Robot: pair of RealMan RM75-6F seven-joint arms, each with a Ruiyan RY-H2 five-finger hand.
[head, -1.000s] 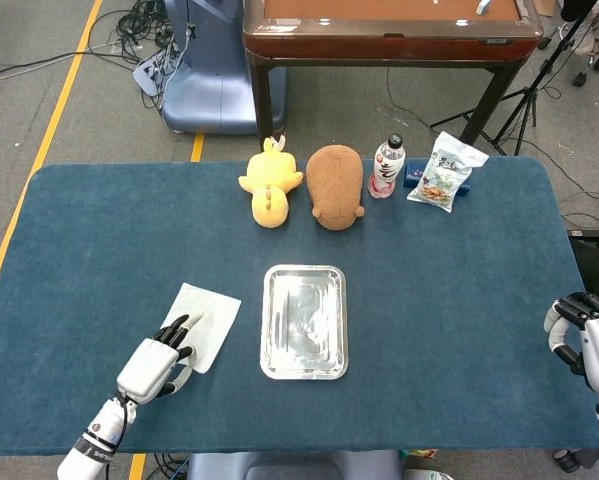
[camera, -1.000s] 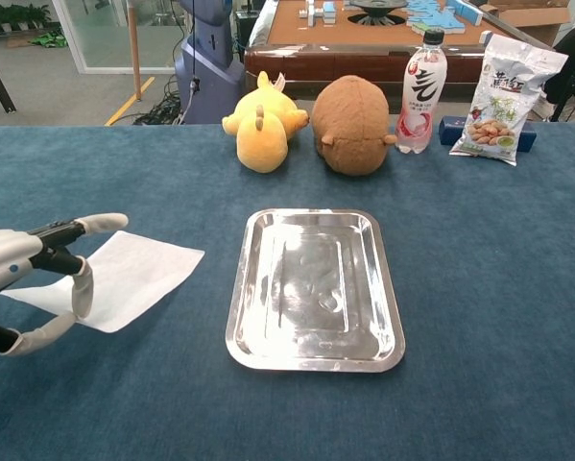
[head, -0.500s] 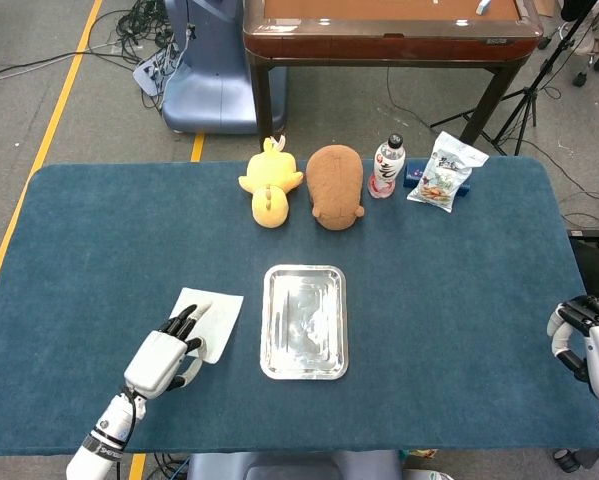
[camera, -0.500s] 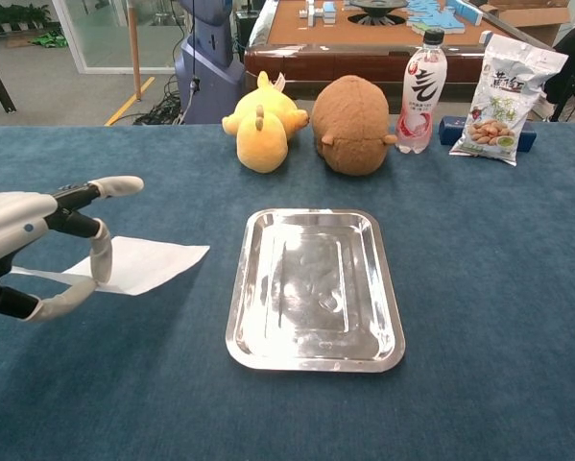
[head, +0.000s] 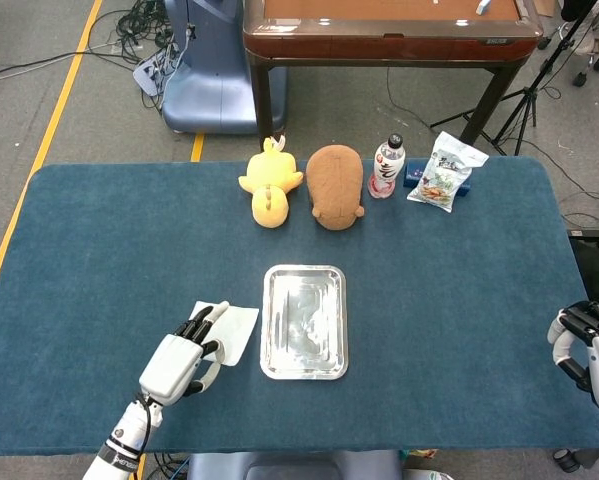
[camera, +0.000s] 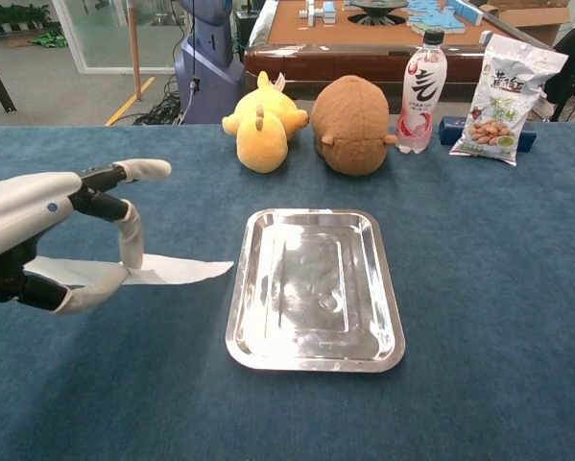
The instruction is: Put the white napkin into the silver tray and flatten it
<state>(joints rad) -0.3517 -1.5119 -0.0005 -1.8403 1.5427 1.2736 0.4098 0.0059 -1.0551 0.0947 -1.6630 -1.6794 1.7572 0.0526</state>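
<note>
Your left hand (camera: 61,240) pinches the napkin (camera: 177,272), lifted just left of the tray (head: 304,372) (not yet inside). Placing and flattening remain. Right hand (head: 589,345), far right, looks curled, empty.

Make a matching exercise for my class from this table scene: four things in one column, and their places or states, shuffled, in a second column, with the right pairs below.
Things
1. white napkin
2. silver tray
3. drink bottle
4. right hand

Places or states
A. at the table's far edge, next to the brown plush toy
B. pinched by the left hand
C. empty, mid-table
D. at the table's right edge, holding nothing

Pairs: 1-B, 2-C, 3-A, 4-D
</note>
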